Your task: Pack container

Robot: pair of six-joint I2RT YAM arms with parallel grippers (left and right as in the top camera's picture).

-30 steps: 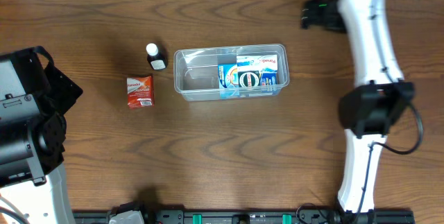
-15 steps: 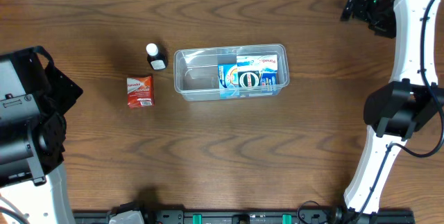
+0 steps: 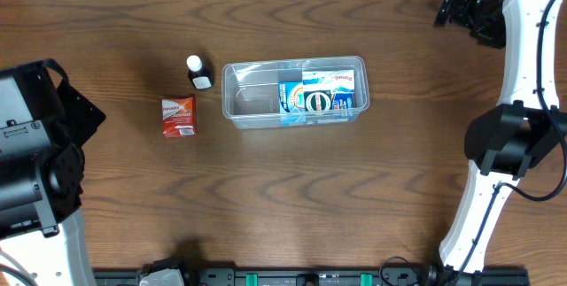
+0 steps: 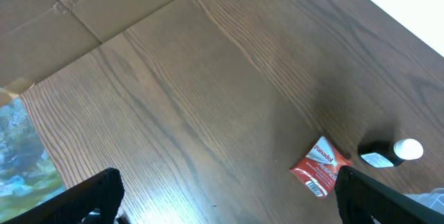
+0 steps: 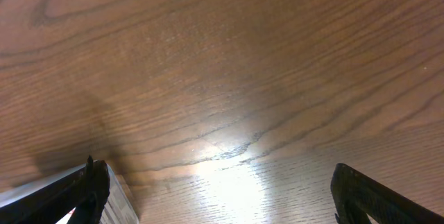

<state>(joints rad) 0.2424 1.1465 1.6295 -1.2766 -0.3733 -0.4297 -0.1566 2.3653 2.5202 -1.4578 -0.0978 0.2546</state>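
On my left, the left gripper has its fingers spread wide with nothing between them, looking down over bare worktop. From its wrist view the red box lies ahead and off to the right of the fingers, well apart from them, and the small dark bottle with the white cap stands just beyond it.

Both loose items sit just left of the container, near its left short end but not touching it. The container rests mid-worktop with its long axis running left to right. Its left part is bare, and blue-and-white boxes fill its right part.

Far right, the right gripper is also wide open and empty, up by the back right corner, well apart from the container, with only wood grain under its fingers.

I judge the left arm is the nearer one: the box and bottle lie between it and the container, so a pick there needs only a short carry rightward into the bare end
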